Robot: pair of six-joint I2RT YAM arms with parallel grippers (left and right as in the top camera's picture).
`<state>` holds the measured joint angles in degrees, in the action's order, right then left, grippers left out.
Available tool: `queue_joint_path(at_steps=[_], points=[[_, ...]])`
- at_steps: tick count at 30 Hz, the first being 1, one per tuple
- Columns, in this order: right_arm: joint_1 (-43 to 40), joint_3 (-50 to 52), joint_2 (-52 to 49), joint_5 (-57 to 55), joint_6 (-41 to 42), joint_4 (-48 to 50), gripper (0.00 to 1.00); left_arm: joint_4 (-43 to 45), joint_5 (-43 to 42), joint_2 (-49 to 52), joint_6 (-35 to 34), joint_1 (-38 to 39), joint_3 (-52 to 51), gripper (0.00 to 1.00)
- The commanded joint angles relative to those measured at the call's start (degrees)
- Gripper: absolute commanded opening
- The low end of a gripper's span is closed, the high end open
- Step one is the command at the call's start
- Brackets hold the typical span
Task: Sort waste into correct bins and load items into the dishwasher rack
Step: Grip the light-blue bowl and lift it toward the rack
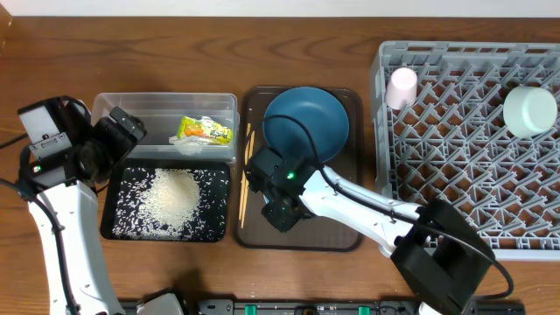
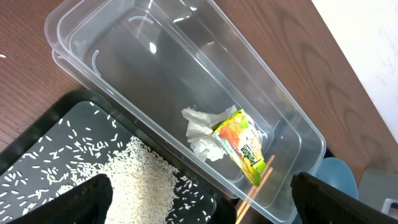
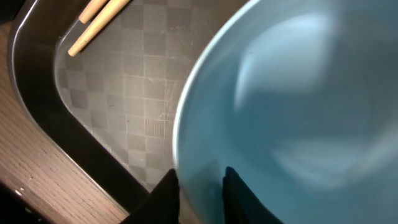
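Closest to the lens, the right gripper is closing on the rim of a second, lighter blue bowl; the dark blue bowl sits at twelve o'clock on the brown serving tray, with the wooden chopsticks at its nine. The left gripper hangs wide apart by the clear tub, which holds the snack wrapper and tissue. Rice lies in the black tray at the tub's six. The pink cup and pale green bowl sit in the dishwasher rack at eleven and one.
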<state>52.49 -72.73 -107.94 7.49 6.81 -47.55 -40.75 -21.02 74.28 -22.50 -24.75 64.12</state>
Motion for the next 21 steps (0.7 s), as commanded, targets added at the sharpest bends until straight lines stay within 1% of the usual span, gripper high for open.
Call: queue_joint_path(at_steps=[1,5,12,13,17,21], points=[[0.9,0.3,1.4,-0.7,-1.8,0.7,0.17,-0.2,0.1,0.2,-0.3,-0.3,1.0,0.95],[0.9,0.3,1.4,-0.6,-1.7,1.7,0.05,-0.2,0.1,0.2,-0.3,-0.3,1.0,0.95],[0.9,0.3,1.4,-0.6,-1.7,1.2,0.04,-0.2,0.1,0.2,-0.3,-0.3,1.0,0.95],[0.9,0.3,1.4,-0.6,-1.7,1.1,0.02,-0.2,0.1,0.2,-0.3,-0.3,1.0,0.95],[0.9,0.1,1.6,-0.3,-1.7,0.3,0.01,-0.2,0.1,0.2,-0.3,-0.3,1.0,0.95],[0.6,-2.8,2.8,2.5,-1.7,-1.1,0.01,-0.2,0.1,0.2,-0.3,-0.3,1.0,0.95]])
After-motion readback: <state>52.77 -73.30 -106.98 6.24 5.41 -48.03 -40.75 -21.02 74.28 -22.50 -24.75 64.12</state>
